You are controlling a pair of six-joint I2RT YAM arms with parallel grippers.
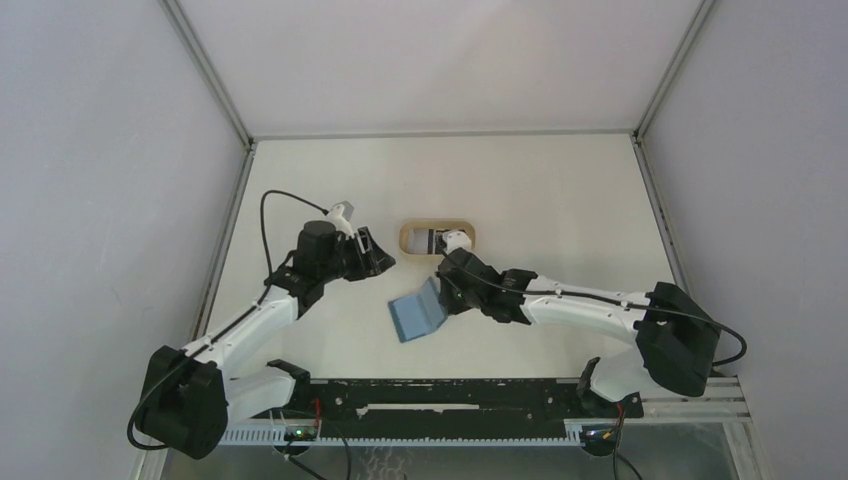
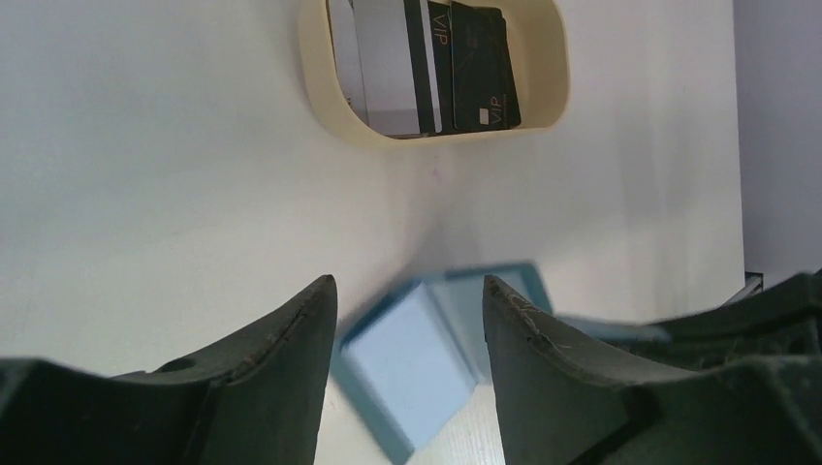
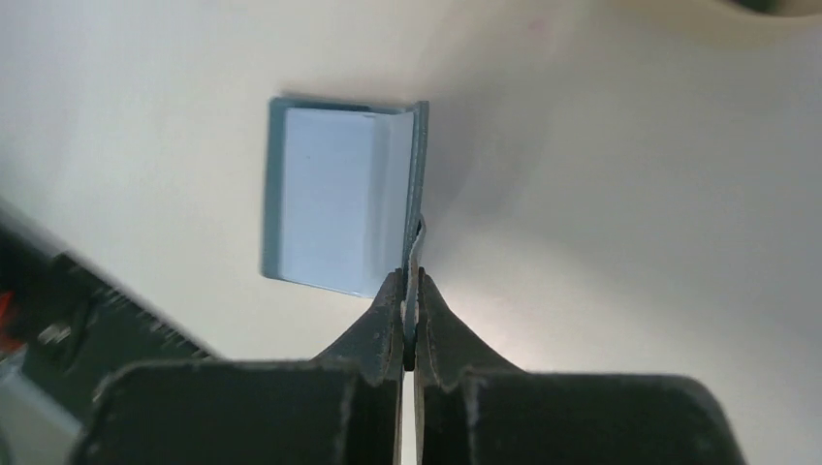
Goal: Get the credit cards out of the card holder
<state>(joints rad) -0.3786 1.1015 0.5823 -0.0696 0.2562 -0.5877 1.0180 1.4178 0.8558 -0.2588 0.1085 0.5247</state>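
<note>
Near the centre of the top view, one teal-blue card holder [image 1: 413, 314] lies open on the white desk [image 1: 560, 190]. One leaf is flat with its lighter blue pocket facing up, and the other stands up on edge. Two claws are in view. The right claw [image 3: 409, 289] is pinched tight on the near edge of the upright leaf, a finger pressed against each side of the thin material. The left claw [image 2: 407, 295] hangs above the desk to the left of the card holder, its jaws moderately wide and holding nothing. One tan oval tray [image 2: 320, 87] sits just beyond the card holder, toward the upper middle of the top view. Inside it lie the credit cards [image 2: 485, 68], overlapping. At least three can be made out in the left wrist view, one pale with a dark stripe and two black ones marked VIP. Whether more lie beneath them I cannot tell.
</note>
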